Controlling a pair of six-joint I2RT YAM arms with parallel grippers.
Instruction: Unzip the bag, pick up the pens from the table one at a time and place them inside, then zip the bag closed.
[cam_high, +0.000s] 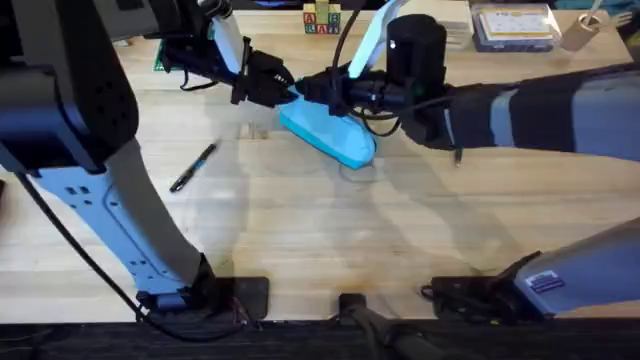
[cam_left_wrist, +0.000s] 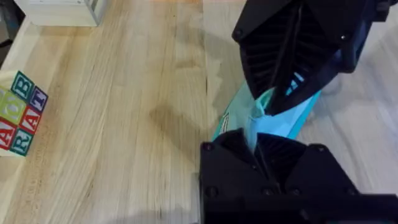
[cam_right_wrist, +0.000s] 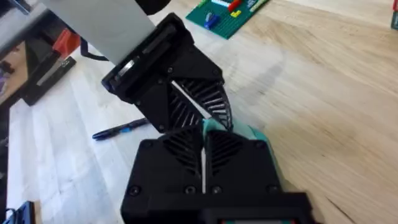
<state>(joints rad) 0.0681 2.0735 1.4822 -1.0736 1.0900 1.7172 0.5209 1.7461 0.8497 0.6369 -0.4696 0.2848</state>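
The light-blue bag (cam_high: 332, 135) lies at the back middle of the table (cam_high: 300, 230), tilted from upper left to lower right. My left gripper (cam_high: 283, 88) is shut on the bag's upper-left end, pinching its fabric (cam_left_wrist: 256, 121). Facing it almost tip to tip, my right gripper (cam_high: 312, 90) is shut on the same end, with teal fabric (cam_right_wrist: 249, 134) showing beside its fingers (cam_right_wrist: 180, 155). One dark pen (cam_high: 193, 167) with a blue section (cam_right_wrist: 118, 129) lies alone on the wood, left of the bag. I cannot tell whether the zipper is open.
Alphabet blocks (cam_high: 321, 20) stand at the back edge behind the bag. A clear plastic box (cam_high: 512, 27) sits at the back right, and a green brick plate (cam_right_wrist: 224, 12) at the back left. Both arm bases stand along the front edge.
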